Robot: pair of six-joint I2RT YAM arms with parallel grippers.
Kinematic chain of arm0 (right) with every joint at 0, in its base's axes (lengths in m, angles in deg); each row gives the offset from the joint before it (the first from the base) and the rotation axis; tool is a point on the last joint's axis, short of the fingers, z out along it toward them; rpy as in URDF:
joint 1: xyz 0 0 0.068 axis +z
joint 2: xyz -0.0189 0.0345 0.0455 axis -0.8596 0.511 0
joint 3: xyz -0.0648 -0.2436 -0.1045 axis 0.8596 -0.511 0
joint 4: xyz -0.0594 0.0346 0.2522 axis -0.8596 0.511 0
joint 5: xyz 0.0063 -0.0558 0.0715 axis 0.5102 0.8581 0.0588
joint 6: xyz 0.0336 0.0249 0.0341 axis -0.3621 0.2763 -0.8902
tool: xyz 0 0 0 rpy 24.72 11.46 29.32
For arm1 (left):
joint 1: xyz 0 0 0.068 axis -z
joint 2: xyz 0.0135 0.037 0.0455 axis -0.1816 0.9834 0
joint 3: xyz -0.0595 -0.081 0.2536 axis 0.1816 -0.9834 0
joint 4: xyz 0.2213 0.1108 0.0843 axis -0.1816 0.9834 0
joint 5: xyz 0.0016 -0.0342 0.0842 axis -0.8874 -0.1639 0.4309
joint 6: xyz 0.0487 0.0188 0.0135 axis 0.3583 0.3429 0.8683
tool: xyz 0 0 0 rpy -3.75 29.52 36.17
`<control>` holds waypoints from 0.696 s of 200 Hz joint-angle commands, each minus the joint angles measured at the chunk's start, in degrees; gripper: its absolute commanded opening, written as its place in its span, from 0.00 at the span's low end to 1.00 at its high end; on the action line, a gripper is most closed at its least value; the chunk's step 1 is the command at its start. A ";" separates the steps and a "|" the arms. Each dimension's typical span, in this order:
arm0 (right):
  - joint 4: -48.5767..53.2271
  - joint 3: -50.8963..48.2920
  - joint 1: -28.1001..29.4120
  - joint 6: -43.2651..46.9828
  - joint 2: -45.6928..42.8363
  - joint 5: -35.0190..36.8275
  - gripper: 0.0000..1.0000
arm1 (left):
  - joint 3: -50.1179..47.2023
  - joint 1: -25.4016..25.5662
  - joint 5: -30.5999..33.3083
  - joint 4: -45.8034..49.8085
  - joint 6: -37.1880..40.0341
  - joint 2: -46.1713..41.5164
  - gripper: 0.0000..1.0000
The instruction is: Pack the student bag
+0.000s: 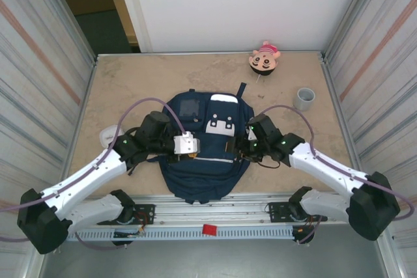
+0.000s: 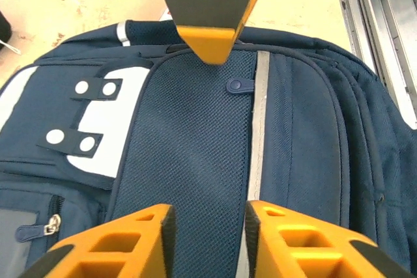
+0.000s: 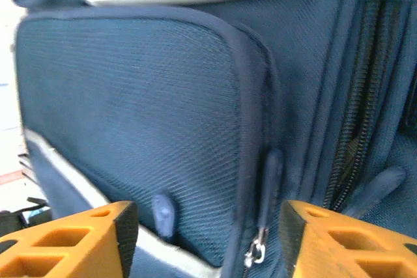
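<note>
The student bag [image 1: 202,177] is laid flat on the tabletop [image 1: 130,89], front face up, close to the near edge and about midway between the left and right edges. Its long axis is run from the near edge toward the far edge, with the grey square patch [image 1: 189,109] and the white patches [image 1: 218,124] at the farther end. The bag is met from both sides at about mid-length. The left gripper [image 1: 187,144] is held over the left half of the front face; in the left wrist view its fingers [image 2: 117,245] are seen spread, with nothing pinched and the mesh front panel [image 2: 189,154] lying beneath the gap. The right gripper [image 1: 240,145] is held at the right flank, its fingers [image 3: 352,242] spread wide and nothing gripped; a zipper pull [image 3: 259,250] on the pocket seam is framed between them. The right gripper is therefore judged the nearer to a zip, should opening be the step in hand. A white object [image 1: 106,136] is partly hidden by the left arm near the left edge. A grey cup [image 1: 303,98] is set toward the right edge, and a doll's head [image 1: 265,58] at the far edge. No brand, label or lettering can be read; the white patches carry only dark tabs with white snaps [image 2: 94,87].
</note>
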 commanded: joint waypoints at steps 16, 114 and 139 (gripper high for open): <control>-3.45 1.87 0.23 -3.68 7.93 -1.77 0.49 | -1.14 3.62 7.00 -2.96 -1.80 1.61 0.41; -3.86 11.33 -0.79 -9.74 1.64 -1.86 0.09 | 0.84 14.63 19.62 -8.34 -10.64 6.57 0.76; -3.22 13.08 -1.34 -9.47 2.09 -3.08 0.08 | 0.07 15.24 20.14 -10.10 -11.28 7.47 0.76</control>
